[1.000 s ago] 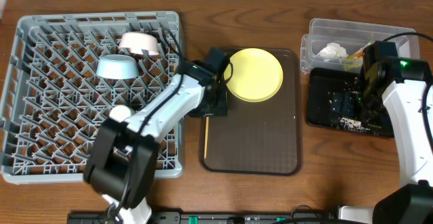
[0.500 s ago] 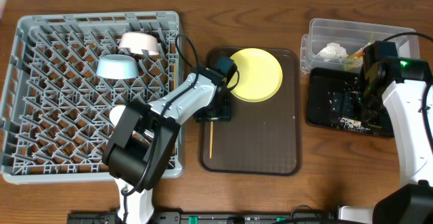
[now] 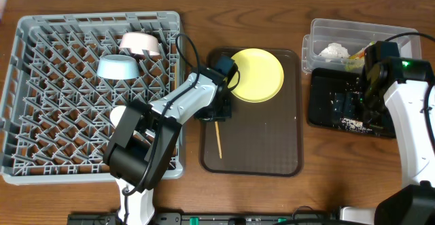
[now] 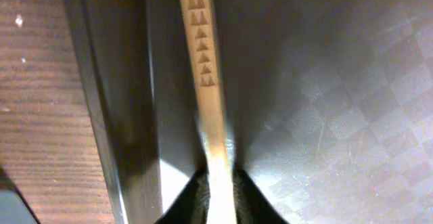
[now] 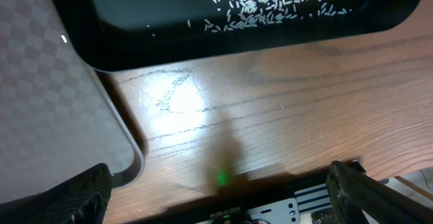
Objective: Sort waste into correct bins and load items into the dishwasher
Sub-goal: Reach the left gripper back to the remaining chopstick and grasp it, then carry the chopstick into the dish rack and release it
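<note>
Brown serving tray on wooden table

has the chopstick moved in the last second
Yes. The chopstick has shifted right, away from the left rim of the brown tray, and now lies tilted.

One grey dish rack sits on the bench, and it holds two bowls: one light blue bowl and one pinkish-white bowl. It also holds what looks like one small white cup. There is one brown serving tray, one yellow plate and one chopstick. One clear tub contains one white tissue and one wrapper, which is partly hidden. One black tray carries rice grains, too many to count. Two arms are in view: the left arm and the right arm.
</note>
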Action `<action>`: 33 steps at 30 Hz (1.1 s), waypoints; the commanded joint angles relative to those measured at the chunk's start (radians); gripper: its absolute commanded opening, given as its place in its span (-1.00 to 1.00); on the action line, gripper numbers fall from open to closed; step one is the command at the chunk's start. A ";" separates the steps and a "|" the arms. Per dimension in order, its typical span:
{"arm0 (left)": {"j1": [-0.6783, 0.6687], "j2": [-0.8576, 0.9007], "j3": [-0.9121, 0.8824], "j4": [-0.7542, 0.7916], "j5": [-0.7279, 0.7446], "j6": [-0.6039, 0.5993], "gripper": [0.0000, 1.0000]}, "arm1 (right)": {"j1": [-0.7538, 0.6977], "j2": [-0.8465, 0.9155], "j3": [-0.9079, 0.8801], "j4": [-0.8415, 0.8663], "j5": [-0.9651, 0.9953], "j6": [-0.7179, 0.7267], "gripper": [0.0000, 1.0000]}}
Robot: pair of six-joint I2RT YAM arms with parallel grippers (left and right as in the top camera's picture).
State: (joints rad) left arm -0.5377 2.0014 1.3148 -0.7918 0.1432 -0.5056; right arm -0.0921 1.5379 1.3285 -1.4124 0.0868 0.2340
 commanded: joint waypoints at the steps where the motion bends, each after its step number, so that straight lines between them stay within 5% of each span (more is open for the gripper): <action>1: 0.003 0.010 0.001 -0.002 -0.002 0.002 -0.82 | -0.020 -0.014 0.005 0.002 0.010 -0.003 0.98; 12: 0.022 -0.216 0.006 -0.018 -0.047 0.092 -0.83 | -0.020 -0.014 0.005 0.001 0.010 -0.003 0.99; 20: 0.170 -0.409 0.006 -0.058 -0.194 0.126 -0.82 | -0.020 -0.014 0.005 0.003 0.010 -0.003 0.99; 33: 0.297 -0.365 0.005 -0.053 -0.193 0.350 -0.82 | -0.020 -0.014 0.005 0.013 0.010 -0.003 0.99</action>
State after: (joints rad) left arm -0.2451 1.6085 1.3144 -0.8410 -0.0334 -0.2241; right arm -0.0921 1.5379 1.3285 -1.3987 0.0864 0.2340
